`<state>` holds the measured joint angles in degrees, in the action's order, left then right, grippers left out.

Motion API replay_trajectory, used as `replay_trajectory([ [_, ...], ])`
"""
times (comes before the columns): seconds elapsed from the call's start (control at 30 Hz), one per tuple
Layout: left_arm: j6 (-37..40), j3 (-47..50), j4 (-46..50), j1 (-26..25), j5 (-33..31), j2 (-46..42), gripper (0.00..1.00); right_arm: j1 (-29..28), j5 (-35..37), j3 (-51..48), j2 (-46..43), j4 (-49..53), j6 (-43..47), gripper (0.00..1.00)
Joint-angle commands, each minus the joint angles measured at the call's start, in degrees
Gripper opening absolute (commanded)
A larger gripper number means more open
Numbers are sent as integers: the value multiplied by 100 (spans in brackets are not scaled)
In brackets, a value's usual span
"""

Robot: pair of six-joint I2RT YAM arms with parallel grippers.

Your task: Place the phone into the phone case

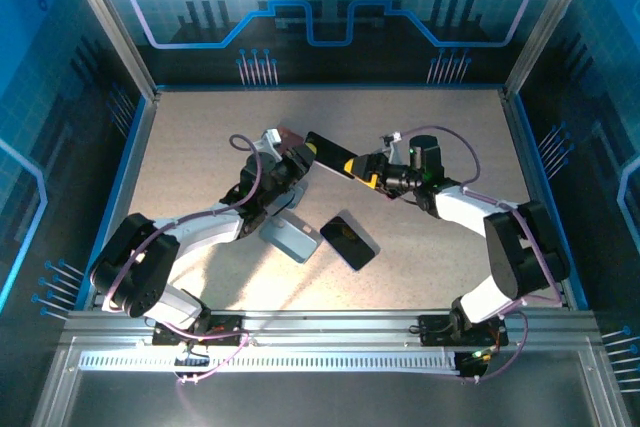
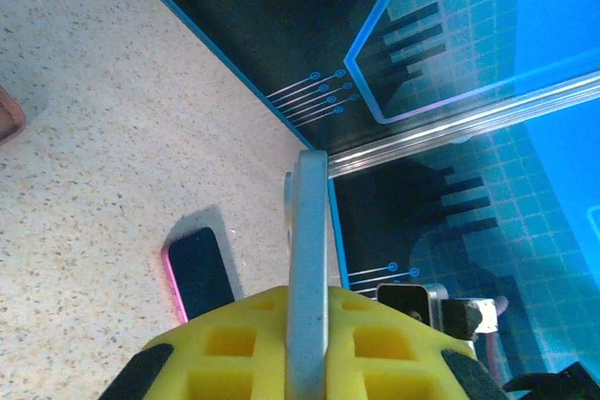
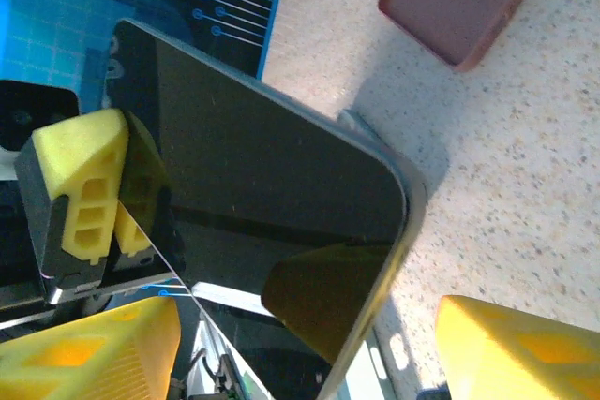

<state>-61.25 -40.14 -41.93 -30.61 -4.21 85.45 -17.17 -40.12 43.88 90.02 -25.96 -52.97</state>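
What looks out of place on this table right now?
One phone is off the table, tilted, pinched edge-on in the left hand. A second phone lies bare beside the gray case.

Just right of the flat blue-grey phone case [image 1: 290, 238] lies a black, pink-edged phone [image 1: 348, 242], with a narrow gap between them. Beyond the case, a raised black slab phone [image 1: 332, 156], the left tool [image 1: 310, 154], the right tool [image 1: 358, 167] and a brown case [image 1: 291, 135] crowd the middle. Past those, the speckled worktop [image 1: 200, 137] lies bare.
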Motion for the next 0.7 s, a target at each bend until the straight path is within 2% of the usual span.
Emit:
replay_trajectory([
  [0.0, -250, -154, -558, -51, 122, 0, 0, 38, -317, -30, 237, -951, -456, 69],
  [0.23, -309, -149, -515, -78, 229, 41, 0, 4, -365, -4, 454, -1491, -755, 54],
  [0.5, -164, -133, -237, -91, 204, -4, 0, -3, -248, 0, 249, -1212, -572, 14],
  [0.53, -119, -142, -183, -93, 207, -25, 1, -2, -228, -2, 188, -1129, -527, 10],
  [0.63, 22, -160, 32, -94, 171, -97, 14, -2, -137, 29, -9, -767, -320, 4],
  [0.67, 71, -162, 81, -93, 156, -122, 22, 0, -98, 47, -75, -637, -249, 2],
])
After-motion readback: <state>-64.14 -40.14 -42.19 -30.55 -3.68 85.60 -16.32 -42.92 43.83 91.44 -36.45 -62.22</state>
